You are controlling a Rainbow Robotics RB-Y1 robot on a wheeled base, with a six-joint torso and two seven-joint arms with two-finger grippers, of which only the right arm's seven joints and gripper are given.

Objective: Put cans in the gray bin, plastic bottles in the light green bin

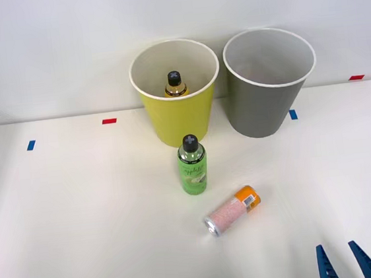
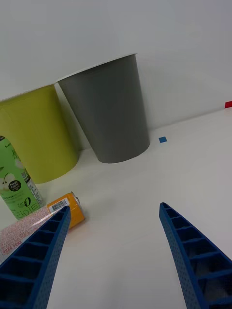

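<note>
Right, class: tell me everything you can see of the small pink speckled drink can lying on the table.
The small cylindrical drink can has a pinkish speckled body, an orange band with a barcode at one end and a silver metal lid at the other. It lies on its side on the white table, slanted, lid toward the robot and orange end toward the tall gray bucket. It lies just right of the upright green plastic bottle. Nothing grips it.

It looks like a robot test lab, not a home. A plain white table (image 1: pixel 81 223) stands against a bare white wall (image 1: pixel 43 48), and small red tape marks (image 1: pixel 109 121) and blue tape marks (image 1: pixel 31 145) are stuck on the table as position markers.
</note>
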